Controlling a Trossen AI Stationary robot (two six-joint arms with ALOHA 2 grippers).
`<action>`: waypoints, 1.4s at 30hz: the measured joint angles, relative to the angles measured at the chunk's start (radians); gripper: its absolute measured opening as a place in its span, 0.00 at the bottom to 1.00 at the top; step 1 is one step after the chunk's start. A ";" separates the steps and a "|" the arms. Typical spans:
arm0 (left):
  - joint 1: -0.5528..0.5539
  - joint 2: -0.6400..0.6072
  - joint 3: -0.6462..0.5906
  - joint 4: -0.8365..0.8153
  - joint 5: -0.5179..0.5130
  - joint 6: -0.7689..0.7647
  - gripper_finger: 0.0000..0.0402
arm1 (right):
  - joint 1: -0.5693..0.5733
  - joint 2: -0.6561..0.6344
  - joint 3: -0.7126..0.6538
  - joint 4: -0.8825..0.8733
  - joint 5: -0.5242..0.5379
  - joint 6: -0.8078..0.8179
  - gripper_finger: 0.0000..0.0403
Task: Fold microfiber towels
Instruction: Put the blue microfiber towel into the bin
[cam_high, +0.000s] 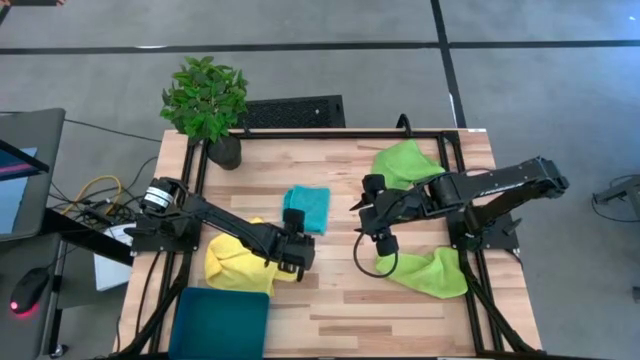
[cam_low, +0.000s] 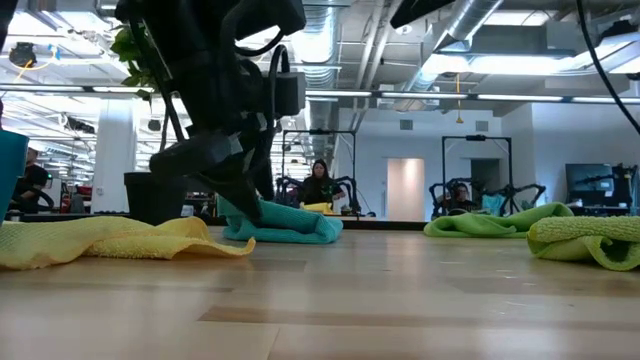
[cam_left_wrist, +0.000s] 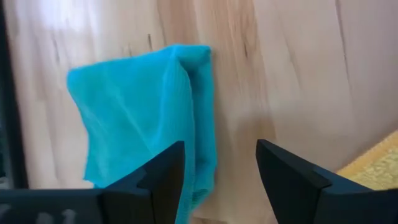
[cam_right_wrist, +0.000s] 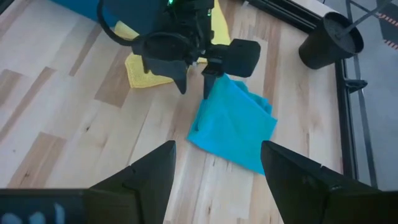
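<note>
A folded teal towel (cam_high: 309, 207) (cam_left_wrist: 143, 112) (cam_right_wrist: 236, 124) lies flat on the middle of the wooden table. My left gripper (cam_high: 297, 224) (cam_left_wrist: 221, 180) (cam_right_wrist: 194, 86) stands open at its near edge, slanting down, one finger over the cloth's edge and one over bare wood. A crumpled yellow towel (cam_high: 232, 262) (cam_low: 110, 240) lies under the left arm. Two lime green towels lie at the right, one far (cam_high: 405, 162) (cam_low: 490, 222) and one near (cam_high: 432, 272) (cam_low: 590, 240). My right gripper (cam_high: 370, 218) (cam_right_wrist: 217, 180) hangs open above the table, right of the teal towel. My left gripper has one finger (cam_right_wrist: 209, 82) right at the teal towel's near edge (cam_right_wrist: 214, 93), coming from above at a slant. I cannot tell whether it touches the cloth. The towel lies flat on the table, and its near edge is between the fingers.
A dark teal tray (cam_high: 220, 322) sits at the near left corner. A potted plant (cam_high: 207, 100) stands at the far left corner. A black frame (cam_high: 450, 140) runs along the table's edges. Bare wood (cam_high: 340, 300) lies near the front, between the yellow and lime towels.
</note>
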 joint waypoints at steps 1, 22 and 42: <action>0.000 0.000 0.000 0.005 -0.008 0.008 0.48 | 0.000 0.000 0.000 0.000 0.000 0.000 0.65; 0.094 0.050 -0.053 0.090 0.058 0.010 0.48 | 0.000 0.000 0.000 -0.025 0.000 0.000 0.65; 0.098 0.098 -0.053 0.079 0.011 -0.073 0.03 | 0.000 0.000 0.000 -0.032 0.000 0.000 0.65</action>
